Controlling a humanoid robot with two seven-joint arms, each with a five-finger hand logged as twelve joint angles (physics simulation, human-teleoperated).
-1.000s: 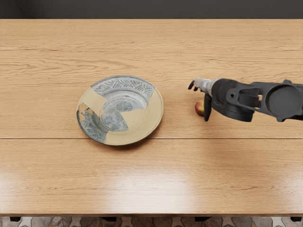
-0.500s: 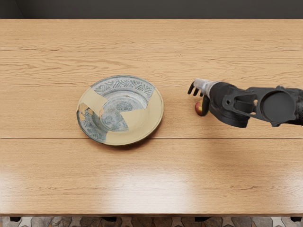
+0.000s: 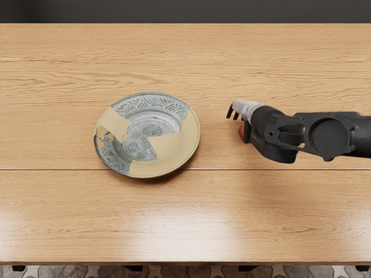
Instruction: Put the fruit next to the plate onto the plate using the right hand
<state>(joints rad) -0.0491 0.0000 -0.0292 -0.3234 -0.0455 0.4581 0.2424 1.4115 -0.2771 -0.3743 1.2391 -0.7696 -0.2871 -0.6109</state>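
Item: fruit [image 3: 240, 132]. Small and rounded, red where it shows; only a thin sliver of its left side is visible, the rest hidden under the hand, so its kind and full colouring cannot be told. Location: on the tabletop [image 3: 185, 220], right of the plate and apart from it, with bare wood between the two

Item: plate [image 3: 186, 139]. Round and shallow, left of the tabletop's centre. Broad tan bands cross the rim on the right and upper left; the rest is grey-blue with a patterned border along the far edge and a pale, mottled well. Nothing lies on it

Item: right hand [image 3: 244, 116]. Pale at the knuckles, dark toward the wrist, directly over the fruit and covering most of it. How far open it is, and whether it has hold of the fruit, cannot be told from this view. Its dark arm [image 3: 324, 136], with a large round joint housing, runs in level from the right edge

Item: tabletop. Light wood with long horizontal grain, a seam running across below the plate and a glossy sheen along the near edge
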